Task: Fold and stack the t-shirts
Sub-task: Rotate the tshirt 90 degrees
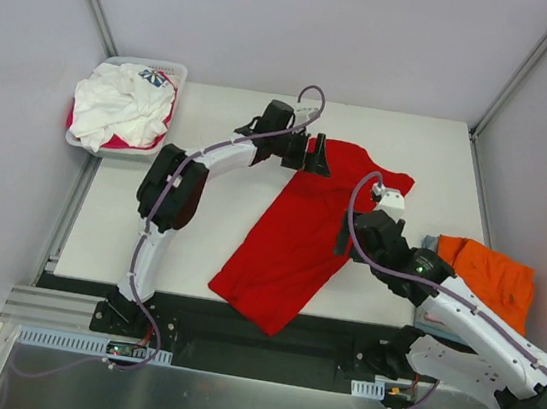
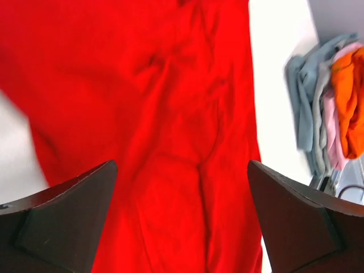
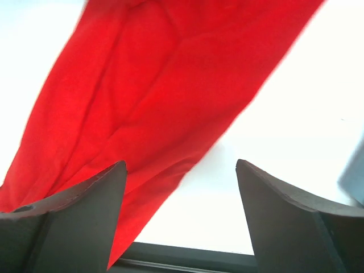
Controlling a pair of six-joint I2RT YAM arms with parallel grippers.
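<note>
1. The red t-shirt (image 1: 302, 231) lies on the bench (image 1: 207, 211) as a long, narrow, wrinkled strip. It runs diagonally from the far right of centre to the front edge, where its near end appears to lap over.
2. The left gripper (image 1: 318, 156) is over the far end of the red shirt. Its wrist view shows the jaws spread wide with nothing between them and only red cloth below. The fingers do not touch the cloth.
3. The right gripper (image 1: 344, 236) is at the shirt's right edge, about midway along. Its jaws are likewise apart and empty, with the cloth edge and bare bench below them.
4. At the right end of the bench sits a pile with the orange t-shirt (image 1: 486, 278) on top. The left wrist view shows a pink t-shirt (image 2: 333, 133) and a light blue-grey t-shirt (image 2: 304, 96) layered under it. Neat folds cannot be confirmed.
5. The white basket (image 1: 117, 152) at the far left holds a white printed t-shirt (image 1: 125, 104) over a magenta one, both unfolded.
6. Assessment: the task is roughly midway. The red shirt appears to need its crosswise folds and then a transfer to the pile, and the two basket shirts are not yet started.
</note>
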